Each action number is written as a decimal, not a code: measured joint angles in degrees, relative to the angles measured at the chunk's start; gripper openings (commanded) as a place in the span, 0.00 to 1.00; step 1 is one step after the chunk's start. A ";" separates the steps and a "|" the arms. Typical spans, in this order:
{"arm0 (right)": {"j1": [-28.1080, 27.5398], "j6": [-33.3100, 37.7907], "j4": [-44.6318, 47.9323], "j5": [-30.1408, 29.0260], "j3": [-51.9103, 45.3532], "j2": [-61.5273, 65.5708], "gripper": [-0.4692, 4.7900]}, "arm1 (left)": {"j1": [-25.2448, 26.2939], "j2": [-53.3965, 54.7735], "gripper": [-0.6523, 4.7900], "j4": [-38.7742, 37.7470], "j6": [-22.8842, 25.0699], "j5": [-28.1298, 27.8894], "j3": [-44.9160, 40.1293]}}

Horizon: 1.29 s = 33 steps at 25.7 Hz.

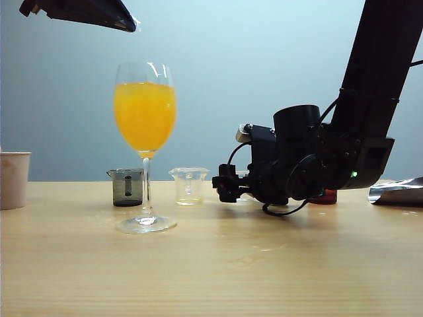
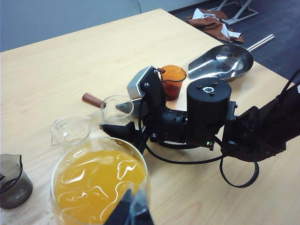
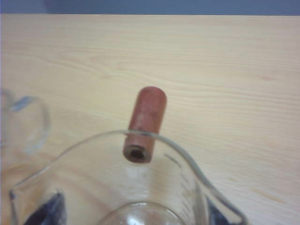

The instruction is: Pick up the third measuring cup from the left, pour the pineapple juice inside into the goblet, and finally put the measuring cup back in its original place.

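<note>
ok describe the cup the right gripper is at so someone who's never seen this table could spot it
Start at the tall goblet full of orange juice. Past it runs a row of small cups; the right gripper sits at the third measuring cup, between a plain clear cup and an amber cup. Unlike these, it is clear and has a reddish-brown cylinder lying beside it.

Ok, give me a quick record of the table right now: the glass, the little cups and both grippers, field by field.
goblet: tall clear stemmed goblet, upright, holding orange juice
third cup: small clear measuring cup beside a reddish-brown cylinder, on the wooden table, no juice visible
right gripper: straddles that cup, grip unclear
left gripper: high above the goblet, closed
other cups: dark grey cup, plain clear cup, amber cup
</note>
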 measured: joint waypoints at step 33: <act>-0.04 0.66 -21.94 0.70 -5.62 -12.04 0.20 | 0.00 -0.92 0.11 -1.42 -0.20 0.04 0.00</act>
